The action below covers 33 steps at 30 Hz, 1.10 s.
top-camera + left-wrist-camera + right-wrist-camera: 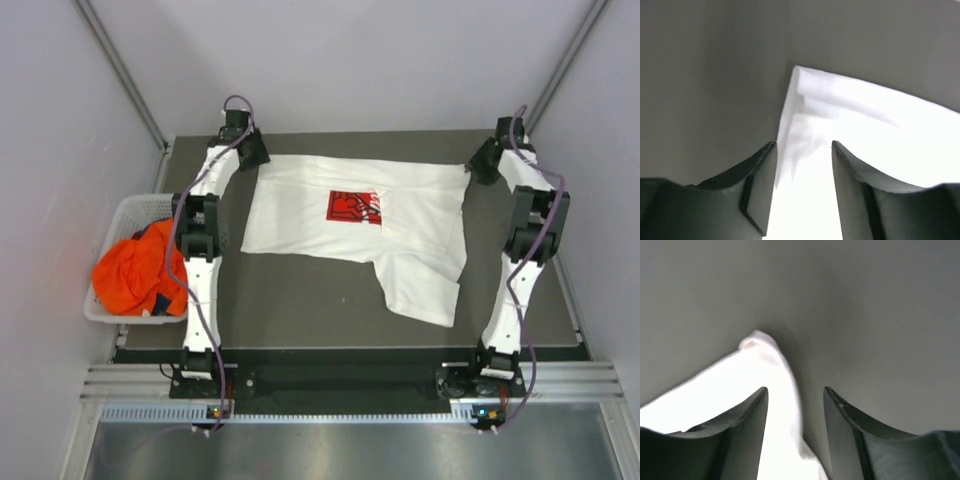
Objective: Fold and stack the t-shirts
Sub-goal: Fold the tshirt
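Top view: a white short-sleeved t-shirt with a red square print lay spread on the dark grey desk, towards its far half. One part trailed towards the near right, and there was some wrinkling around the print. The left gripper sat at the shirt's far-left corner and the right gripper at its far-right corner, with both arms stretched away from their bases. Left wrist view: the left gripper had its two dark fingers spread, with white fabric filling the gap and the shirt corner visible just past the tips on the desk. The fingers were not pressed together on the cloth. Right wrist view: the right gripper was likewise parted. A narrow, bunched edge of the shirt ran between the fingers, and its rounded tip lay just beyond them. To the left of the desk, beside the left arm, stood a white plastic lattice basket containing a crumpled orange garment. The garment was heaped up to the rim on the side nearest the arm.
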Each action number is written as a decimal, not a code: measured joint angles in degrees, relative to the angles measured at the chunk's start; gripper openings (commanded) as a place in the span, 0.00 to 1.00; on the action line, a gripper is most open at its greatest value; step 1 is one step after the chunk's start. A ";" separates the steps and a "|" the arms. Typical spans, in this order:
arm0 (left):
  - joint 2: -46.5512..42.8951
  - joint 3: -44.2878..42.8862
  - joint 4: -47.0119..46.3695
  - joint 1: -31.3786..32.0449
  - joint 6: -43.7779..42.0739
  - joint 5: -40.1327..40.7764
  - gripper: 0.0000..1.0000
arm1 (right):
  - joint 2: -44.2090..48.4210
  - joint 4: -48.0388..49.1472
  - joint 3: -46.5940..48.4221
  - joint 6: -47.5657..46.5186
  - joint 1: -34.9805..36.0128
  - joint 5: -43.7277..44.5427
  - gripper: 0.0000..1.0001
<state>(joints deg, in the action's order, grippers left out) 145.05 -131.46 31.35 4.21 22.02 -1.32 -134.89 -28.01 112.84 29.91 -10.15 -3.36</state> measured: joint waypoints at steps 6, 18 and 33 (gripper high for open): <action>-15.96 6.86 4.81 0.04 -0.96 -0.39 0.56 | 18.99 -11.58 -10.10 6.40 -0.15 11.98 0.61; -53.46 45.42 4.85 10.16 0.83 -0.39 0.56 | 62.45 -31.43 -58.95 26.29 11.82 14.53 0.53; -59.08 58.55 4.11 11.56 2.97 -1.07 0.56 | 88.02 -32.94 -84.43 43.71 16.50 10.91 0.48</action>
<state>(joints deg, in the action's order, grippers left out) 85.97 -72.90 35.46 15.77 24.99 -2.39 -46.87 -60.95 28.40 73.63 6.35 7.55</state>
